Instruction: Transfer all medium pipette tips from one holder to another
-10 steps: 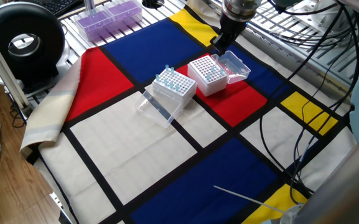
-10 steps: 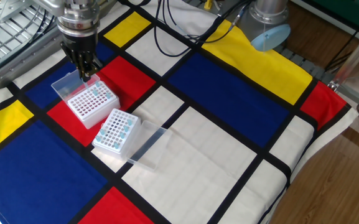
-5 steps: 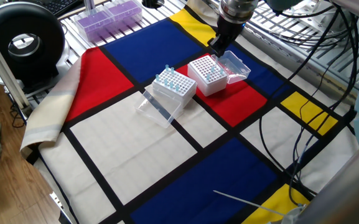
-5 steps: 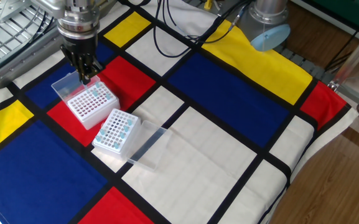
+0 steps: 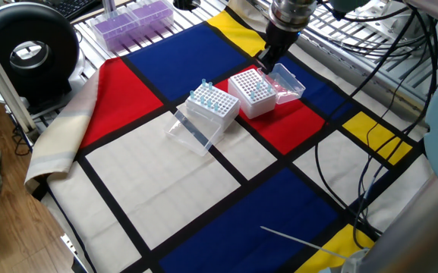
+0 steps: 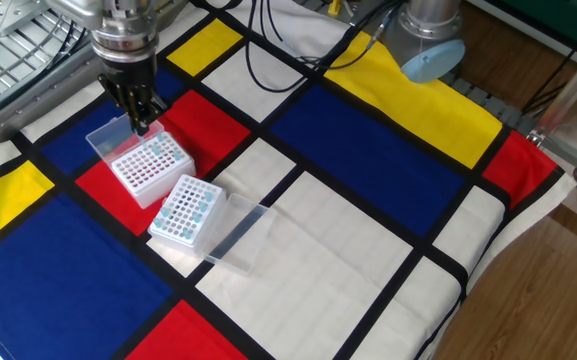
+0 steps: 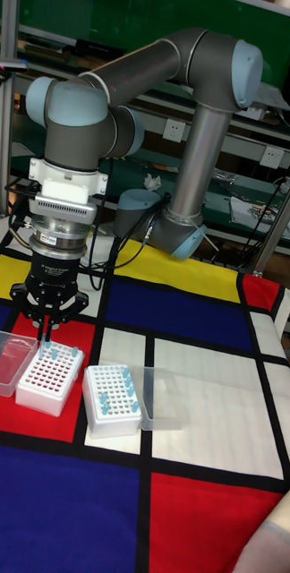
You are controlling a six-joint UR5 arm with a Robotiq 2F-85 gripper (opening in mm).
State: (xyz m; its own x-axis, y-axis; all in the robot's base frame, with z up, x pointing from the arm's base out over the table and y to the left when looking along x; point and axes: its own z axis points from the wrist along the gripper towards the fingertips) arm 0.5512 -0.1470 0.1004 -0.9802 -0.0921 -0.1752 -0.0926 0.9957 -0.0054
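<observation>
I am holding the pincer (image 7: 47, 341) directly above the far edge of the left rack (image 7: 48, 379), in the left-middle of the tall fixed view. Its fingers are drawn nearly together, and a slim light-blue piece is showing between their ends; I judge it to be one tip, but I cannot tell for sure at this size. The medium pipette tips (image 7: 118, 395) are mostly sitting in the right rack (image 5: 212, 105), which is lying just beside the left one on the checkered cloth (image 6: 368, 230) over the table. Some are standing taller than the rest there.

The left rack's clear lid (image 6: 108, 138) is hanging open just behind the pincer, in the upper left of the other fixed view. I am thinking the step in hand is seating a tip in a hole near that edge. To do it well I should be coming straight down, keeping the tip upright over its hole, staying off the lid, and letting go only once it is sitting in.
</observation>
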